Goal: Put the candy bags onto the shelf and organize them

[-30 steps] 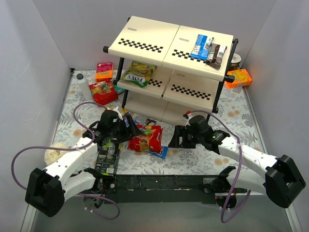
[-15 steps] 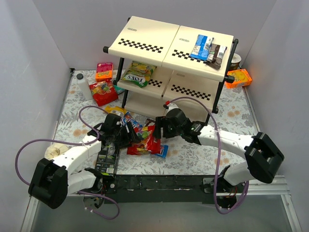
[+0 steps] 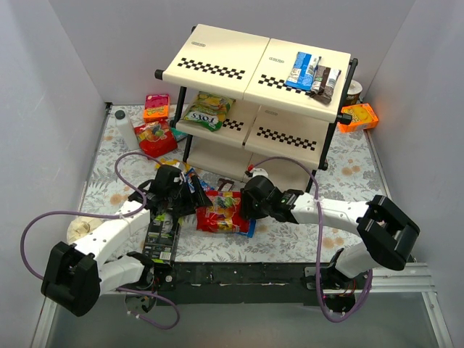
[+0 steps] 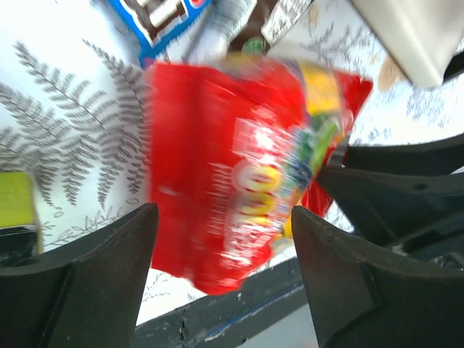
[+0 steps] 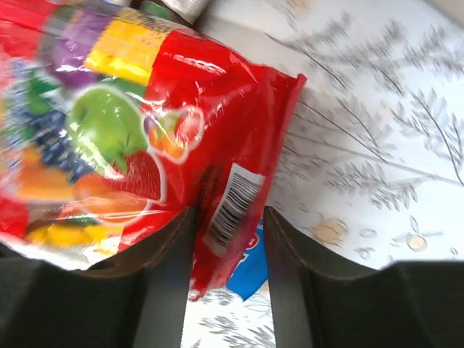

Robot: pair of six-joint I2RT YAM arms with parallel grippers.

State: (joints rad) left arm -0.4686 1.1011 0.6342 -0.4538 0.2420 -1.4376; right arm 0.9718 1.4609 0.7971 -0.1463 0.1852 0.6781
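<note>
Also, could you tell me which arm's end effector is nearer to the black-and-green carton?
Left. In the top view, the left end effector is just past the far end of the black-and-green carton. The right end effector is farther right, on the other side of the red bag.

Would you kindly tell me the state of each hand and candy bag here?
left hand, open over the red bag
right hand, astride the red bag's edge, grip unclear
red bag, off the shelf, between both hands
Fox's bag, flat on middle tier
M&M's packet, flat on top tier
</note>
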